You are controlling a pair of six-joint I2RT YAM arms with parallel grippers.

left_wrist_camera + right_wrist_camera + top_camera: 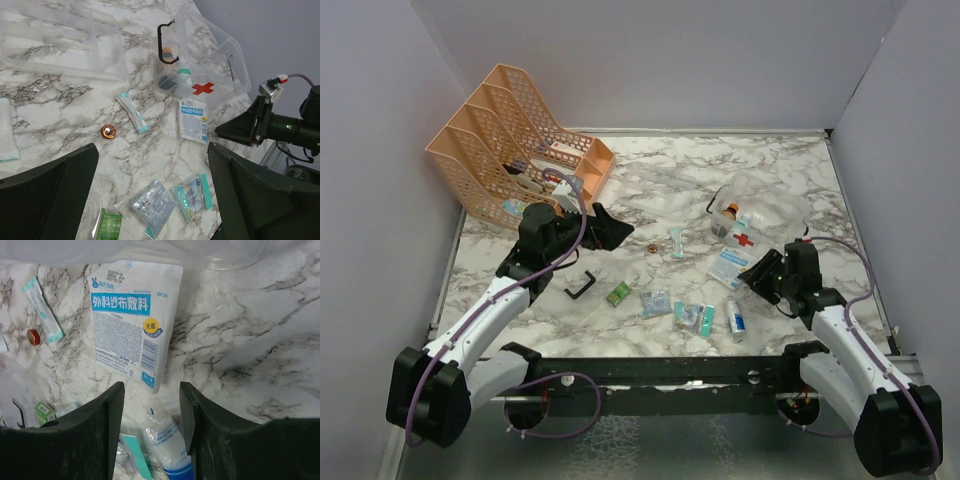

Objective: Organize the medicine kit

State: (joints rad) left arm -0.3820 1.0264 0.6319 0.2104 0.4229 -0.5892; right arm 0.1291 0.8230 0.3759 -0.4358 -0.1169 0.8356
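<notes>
The medicine kit, a clear box with a red cross, stands upright at the right of the marble table; the left wrist view shows the medicine kit with a black handle on top. My right gripper hovers in front of it. In its own view the right gripper is open over a white tube, with a white gauze packet just beyond. My left gripper stands left of centre. That left gripper is wide open high above the marble, holding nothing.
A peach mesh rack stands at the back left. Loose on the marble lie a black U-shaped piece, a green box, teal packets, a teal strip and a copper roll. A clear tray lies farther back.
</notes>
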